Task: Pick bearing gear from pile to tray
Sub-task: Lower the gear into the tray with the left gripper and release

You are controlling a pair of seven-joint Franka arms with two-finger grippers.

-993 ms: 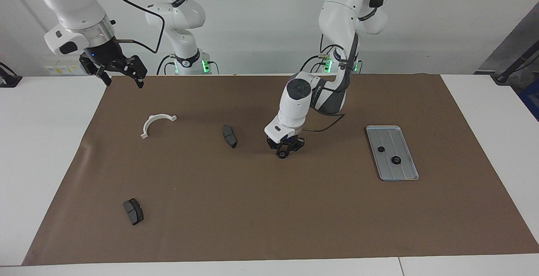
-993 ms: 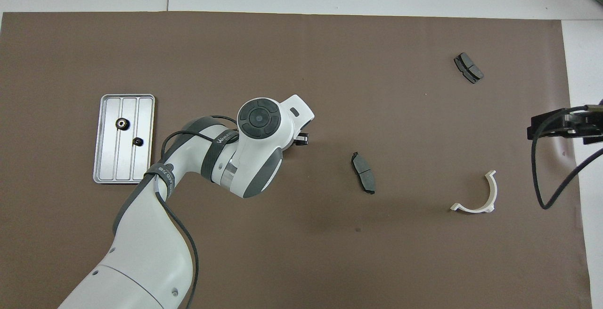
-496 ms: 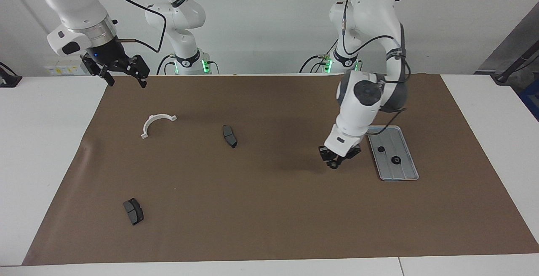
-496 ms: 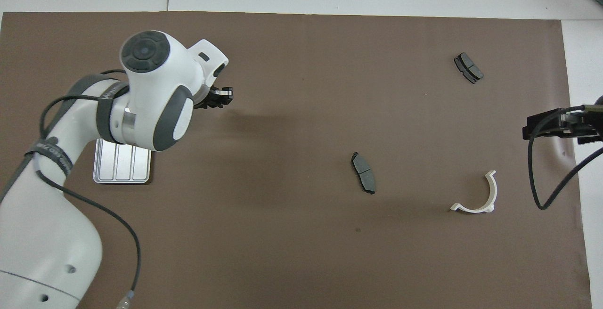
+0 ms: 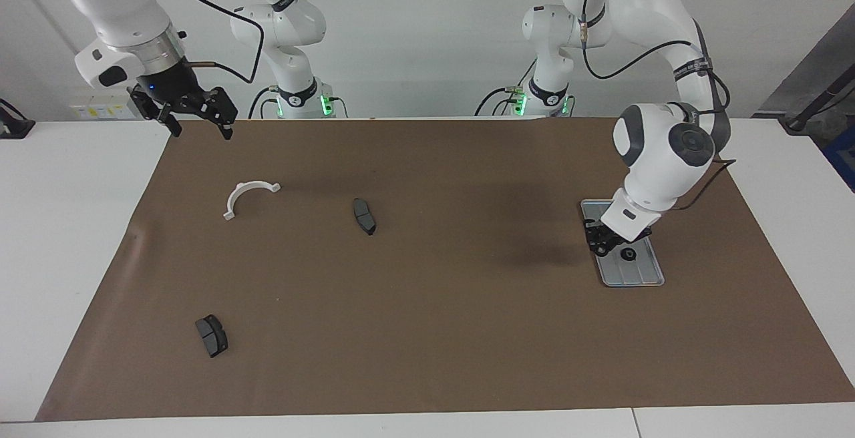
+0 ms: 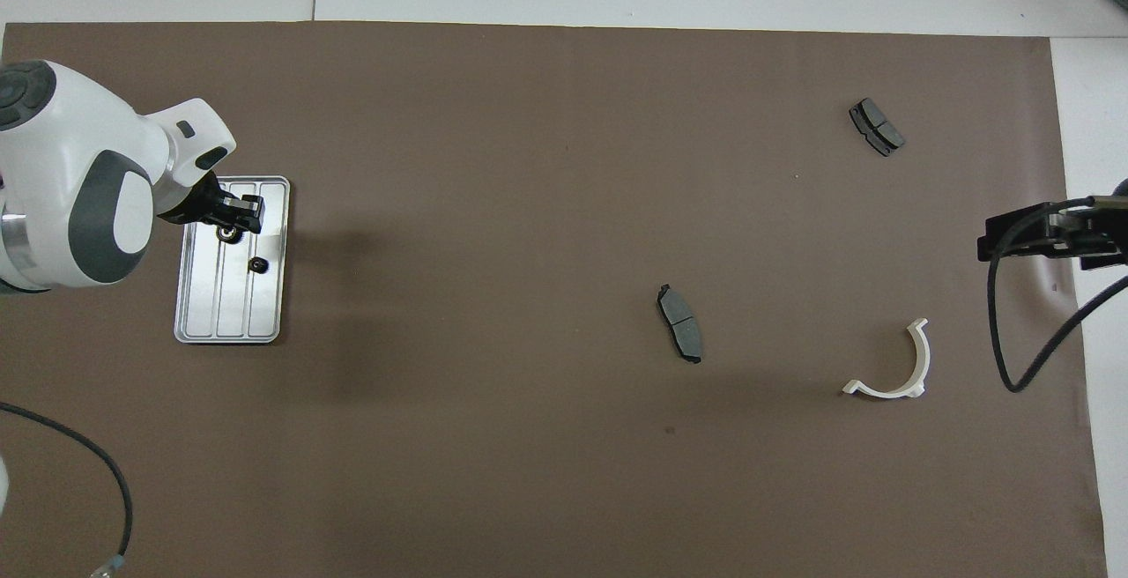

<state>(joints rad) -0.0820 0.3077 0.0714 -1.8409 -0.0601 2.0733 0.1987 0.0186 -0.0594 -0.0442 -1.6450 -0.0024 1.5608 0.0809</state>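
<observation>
Over the tray [image 5: 631, 276] at the left arm's end of the surface, the left hand [image 5: 600, 243] hangs low, its fingers nearly closed on what looks like a small black gear — a second ago it was over mid-mat. Two gears lie in the tray just beside it. By my reading, such a gear is light, stiff and prone to roll, best pinched across its rim. The right hand [image 5: 189, 112] waits open above the mat's right edge, unmoved.

From overhead, the left hand [image 6: 240, 213] covers the end of the tray [image 6: 195, 314] farther from the robots — a gear [image 6: 258, 264] sits nearer. The brake pads [image 6: 680, 323] and white bracket [image 6: 899, 370] have not shifted.
</observation>
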